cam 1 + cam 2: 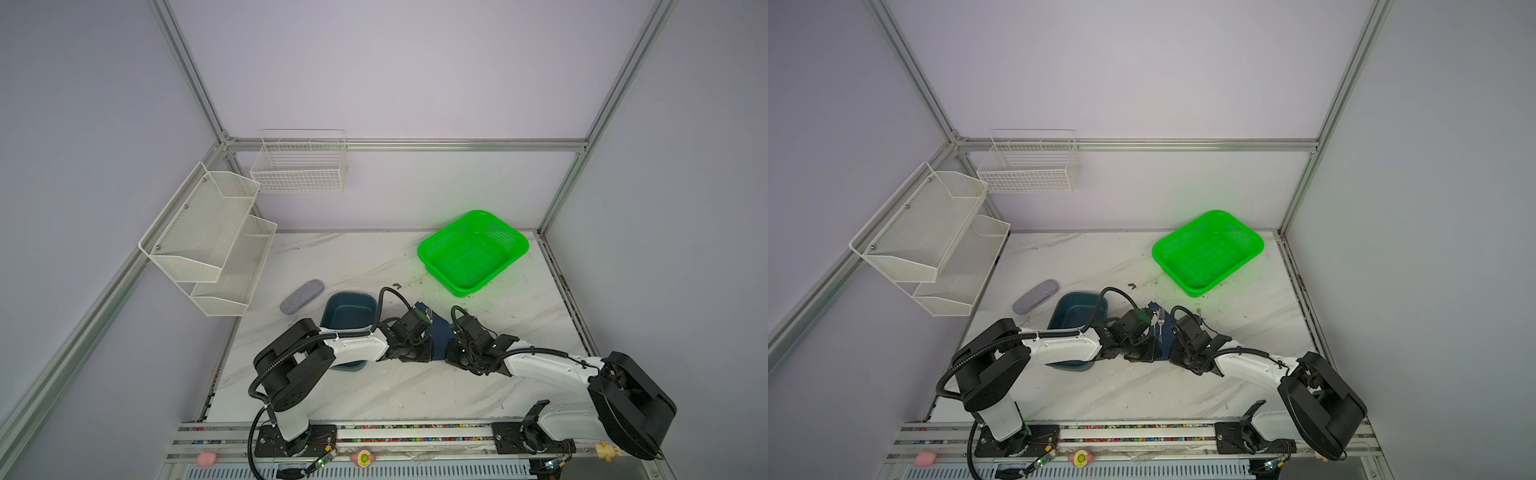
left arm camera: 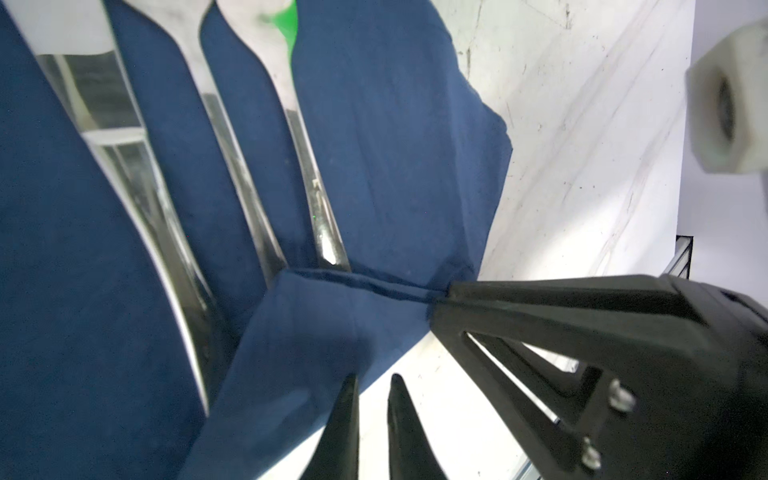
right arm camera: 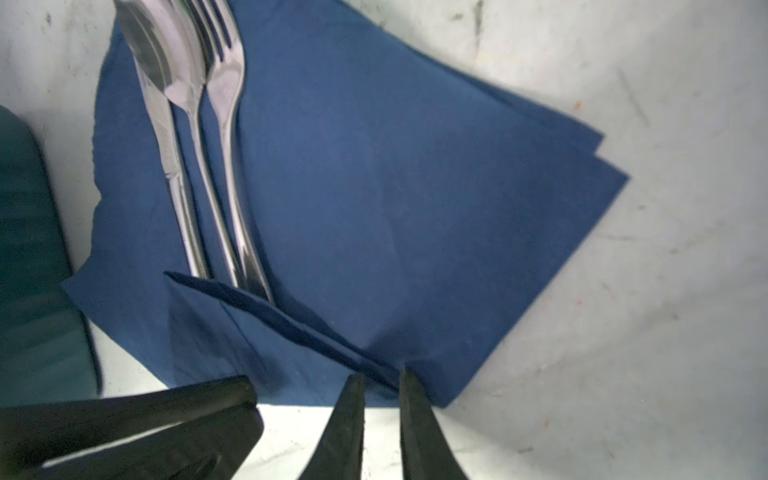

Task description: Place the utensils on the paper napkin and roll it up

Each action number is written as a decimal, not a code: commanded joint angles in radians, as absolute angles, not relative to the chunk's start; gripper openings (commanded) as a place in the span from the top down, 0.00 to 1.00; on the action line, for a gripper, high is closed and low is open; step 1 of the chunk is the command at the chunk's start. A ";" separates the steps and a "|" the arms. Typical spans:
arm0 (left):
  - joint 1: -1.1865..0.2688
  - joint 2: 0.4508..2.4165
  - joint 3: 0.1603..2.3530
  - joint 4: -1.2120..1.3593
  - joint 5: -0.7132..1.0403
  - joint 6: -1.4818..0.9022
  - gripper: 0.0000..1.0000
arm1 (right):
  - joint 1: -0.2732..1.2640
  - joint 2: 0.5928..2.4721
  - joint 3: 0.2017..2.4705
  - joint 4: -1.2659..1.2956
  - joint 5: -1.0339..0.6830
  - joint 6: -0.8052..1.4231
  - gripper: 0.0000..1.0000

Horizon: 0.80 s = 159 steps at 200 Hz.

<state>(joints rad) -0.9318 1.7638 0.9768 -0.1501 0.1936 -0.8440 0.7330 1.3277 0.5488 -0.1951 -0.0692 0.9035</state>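
Where the left wall rises beside the marble-patterned bench [image 1: 374, 395], a white two-tier mesh rack [image 1: 208, 232] hangs on it, with a white wire basket [image 1: 299, 166] fixed to the back wall just to its right. Next on the bench lies a grey oblong case [image 1: 302, 296], and close beside it a dark teal tray [image 1: 349, 309], whose near part is covered by the left arm reaching over it. The left gripper [image 2: 372, 382] is low at the near left edge of the paper napkin [image 3: 374, 187]. Its jaws stand close with only a narrow slit between them, one tip against the folded flap, and I cannot tell whether they pinch any paper. The navy napkin lies on the bench between the two wrists, just right of the tray, with its near corner folded up over the handle ends of the utensils [image 3: 208, 187]. The knife [image 3: 164, 133], spoon [image 3: 178, 79] and fork [image 3: 226, 79] lie side by side on the napkin's left part, nearly touching, heads pointing away from the robot. The right gripper [image 3: 381, 376] has its jaws part open at the crease of that folded flap at the napkin's near edge. Farther right and toward the back wall, a bright green plastic mesh basket [image 1: 471, 253] sits well apart from the napkin.
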 commanded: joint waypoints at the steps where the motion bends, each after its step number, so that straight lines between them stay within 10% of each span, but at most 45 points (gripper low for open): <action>1: -0.936 1.788 1.069 -0.135 0.167 -0.825 0.87 | 0.727 1.322 0.558 -0.238 -0.055 0.889 0.79; 67: -0.937 1.798 1.065 -0.156 0.165 -0.833 0.89 | 0.686 1.127 0.565 -0.362 0.126 0.882 0.73; 159: -0.936 1.793 1.064 -0.155 0.167 -0.834 0.89 | 0.416 1.106 0.450 -0.128 -0.324 0.886 0.59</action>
<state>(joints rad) -0.9318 1.8027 0.9913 -0.1490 0.1776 -0.8452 0.4534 1.0966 0.4957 -0.2287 -0.1665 0.8597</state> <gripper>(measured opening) 0.112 0.402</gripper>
